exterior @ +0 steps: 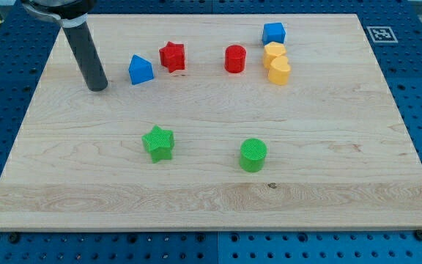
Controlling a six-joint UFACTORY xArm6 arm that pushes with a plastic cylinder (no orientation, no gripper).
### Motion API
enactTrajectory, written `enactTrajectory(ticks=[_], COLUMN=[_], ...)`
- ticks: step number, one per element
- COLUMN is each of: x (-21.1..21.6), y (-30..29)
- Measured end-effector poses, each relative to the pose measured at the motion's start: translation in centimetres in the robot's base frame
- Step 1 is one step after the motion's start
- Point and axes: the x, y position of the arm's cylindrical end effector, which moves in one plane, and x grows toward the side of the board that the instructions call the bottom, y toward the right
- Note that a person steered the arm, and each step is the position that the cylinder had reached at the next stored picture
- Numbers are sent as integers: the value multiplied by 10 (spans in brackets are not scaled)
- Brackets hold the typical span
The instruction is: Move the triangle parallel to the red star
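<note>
A blue triangle block (141, 70) lies near the view's top left, just left of and slightly below the red star (172, 56), almost touching it. My tip (97, 87) rests on the board a short way left of the blue triangle and slightly lower, apart from it. The dark rod slants up to the view's top left.
A red cylinder (234, 59) sits right of the red star. A blue cube (273, 33) and two yellow blocks (276, 63) cluster at the top right. A green star (157, 142) and a green cylinder (253, 155) lie lower in the middle. The wooden board (343, 147) rests on a blue pegboard.
</note>
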Motion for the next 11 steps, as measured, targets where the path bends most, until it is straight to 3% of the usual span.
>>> enactTrajectory(ticks=[4,11], x=[6,-63], y=[64,46])
